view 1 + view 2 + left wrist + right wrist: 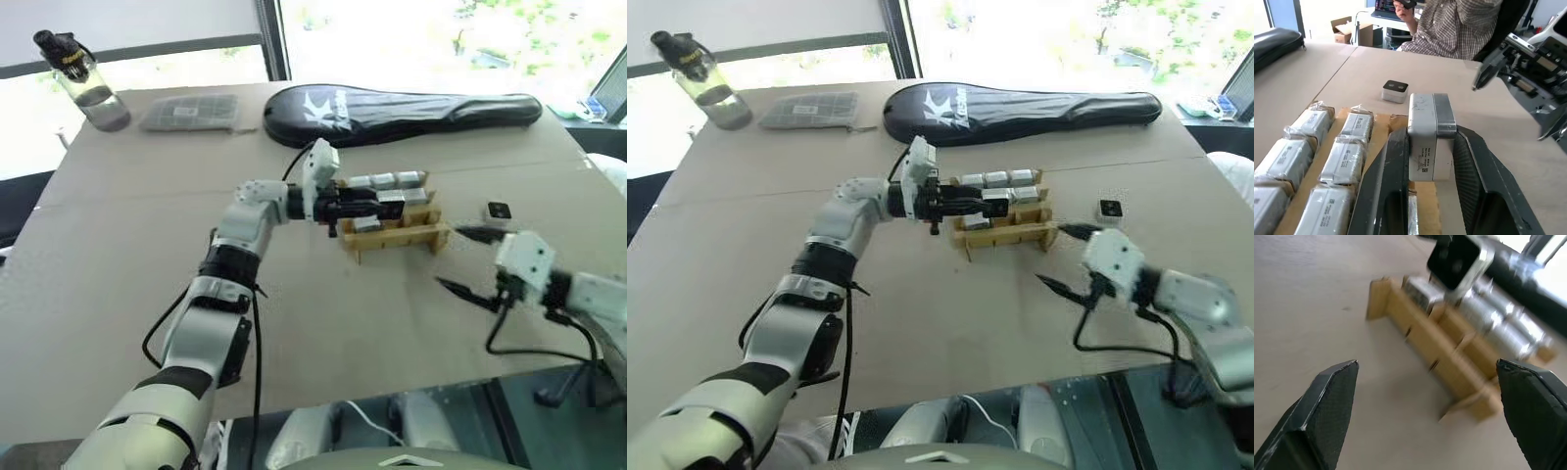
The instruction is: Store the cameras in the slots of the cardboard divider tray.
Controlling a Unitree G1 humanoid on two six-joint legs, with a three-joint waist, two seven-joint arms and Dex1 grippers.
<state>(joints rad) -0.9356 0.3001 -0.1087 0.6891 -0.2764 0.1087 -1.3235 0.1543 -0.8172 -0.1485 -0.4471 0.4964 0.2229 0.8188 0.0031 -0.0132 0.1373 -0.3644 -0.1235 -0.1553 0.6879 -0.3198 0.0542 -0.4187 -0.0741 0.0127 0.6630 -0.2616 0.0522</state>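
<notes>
Broadly, a brown table (118, 294) carries everything; along its far edge lie a long black racket case (411, 108), a flat grey gridded pack (189, 112) and a clear water bottle (86, 83); near the middle stands the cardboard divider tray (397, 235), several of its slots already filled with wrapped cameras (1344, 159); the left gripper (377, 206) hangs level over the tray, its fingers clamped on one bare camera (1430, 134); the right gripper (468, 259), just beside the tray's right end, stands spread wide with nothing between its fingers (1327, 406); another loose camera (498, 211) lies on the table just beyond the right gripper, apart from the tray.
</notes>
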